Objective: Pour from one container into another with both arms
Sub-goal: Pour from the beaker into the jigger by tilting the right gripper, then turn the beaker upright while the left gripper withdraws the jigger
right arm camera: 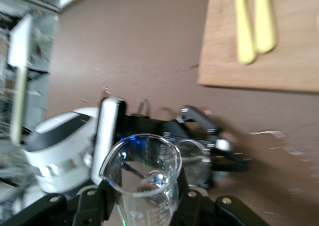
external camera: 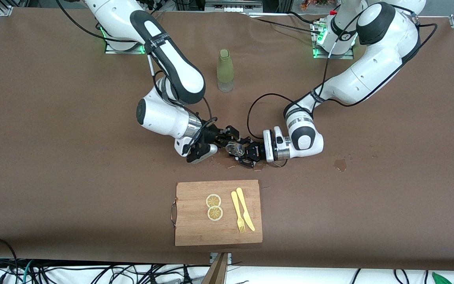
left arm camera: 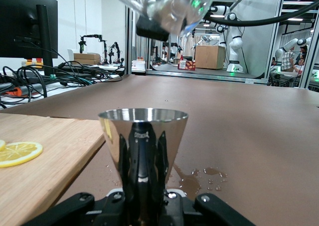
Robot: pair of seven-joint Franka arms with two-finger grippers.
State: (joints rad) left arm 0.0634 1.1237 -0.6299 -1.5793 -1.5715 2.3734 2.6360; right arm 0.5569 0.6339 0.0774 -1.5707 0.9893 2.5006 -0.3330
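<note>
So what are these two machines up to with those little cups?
They are pouring. The right end effector holds a clear glass beaker tipped over a small metal cup gripped by the left end effector. Drops lie spilled on the brown table beside the cup. A cutting board lies nearer the front camera.

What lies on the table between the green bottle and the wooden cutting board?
In the front view, both claws meet there: the right claw tilts a glass beaker over the metal cup in the left claw. Spilled drops wet the table.
</note>
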